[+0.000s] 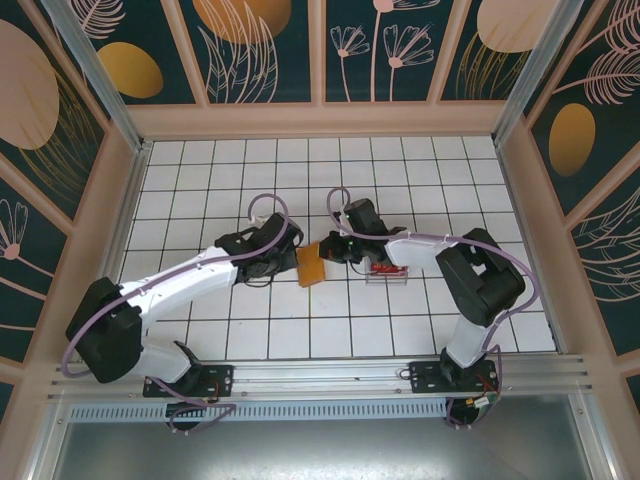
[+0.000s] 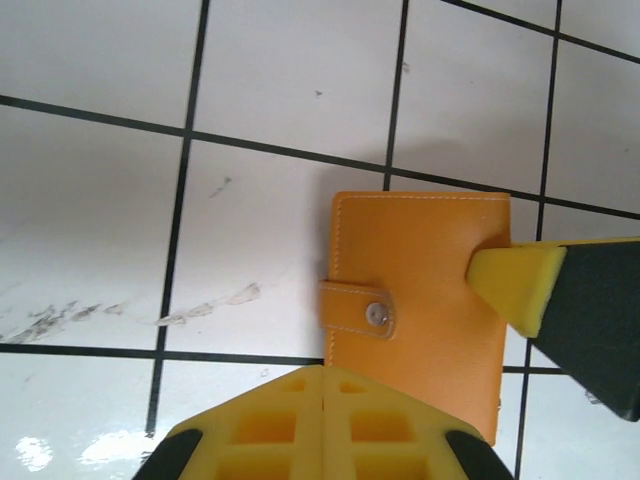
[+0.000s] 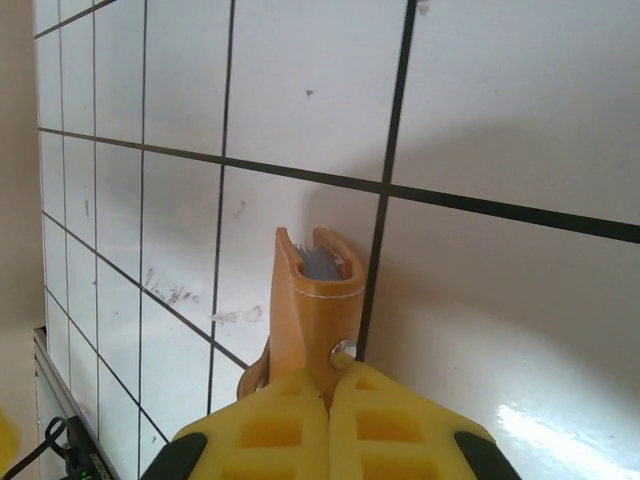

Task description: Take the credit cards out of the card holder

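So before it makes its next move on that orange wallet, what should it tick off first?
1. Strap undone: not ok. The strap is snapped shut across the wallet.
2. Wallet held steady: ok, probably. The right gripper looks shut on its edge.
3. Left gripper ready to grab the strap: not ok. It is shut and would have to open first.
4. Left gripper touching the wallet: cannot tell. Its fingers cover the wallet's near edge.
5. Cards reachable: cannot tell. The wallet's end gap shows grey, too unclear to call cards.
6. Clear box out of the way: ok. It sits apart from the wallet.
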Action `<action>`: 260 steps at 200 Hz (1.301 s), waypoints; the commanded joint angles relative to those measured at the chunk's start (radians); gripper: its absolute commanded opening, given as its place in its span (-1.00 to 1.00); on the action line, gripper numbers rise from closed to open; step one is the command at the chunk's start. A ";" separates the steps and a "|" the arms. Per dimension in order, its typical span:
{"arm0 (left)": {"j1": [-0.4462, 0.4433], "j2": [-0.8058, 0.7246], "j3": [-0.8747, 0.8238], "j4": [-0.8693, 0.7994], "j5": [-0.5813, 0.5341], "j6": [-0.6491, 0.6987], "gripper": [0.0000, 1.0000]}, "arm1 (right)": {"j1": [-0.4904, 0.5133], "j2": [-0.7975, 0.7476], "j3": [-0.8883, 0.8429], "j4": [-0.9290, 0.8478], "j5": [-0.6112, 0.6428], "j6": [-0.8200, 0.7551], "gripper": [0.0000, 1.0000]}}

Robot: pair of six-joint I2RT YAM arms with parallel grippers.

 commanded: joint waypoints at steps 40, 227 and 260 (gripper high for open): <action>0.007 0.075 -0.048 0.196 0.185 0.069 -0.52 | 0.004 0.015 0.026 -0.008 -0.006 -0.003 -1.00; 0.016 0.238 0.048 0.205 0.085 0.126 -0.26 | 0.015 0.036 0.078 -0.052 -0.040 -0.042 -1.00; 0.033 0.258 0.048 0.205 0.104 0.140 -0.31 | 0.016 0.040 0.083 -0.054 -0.041 -0.045 -1.00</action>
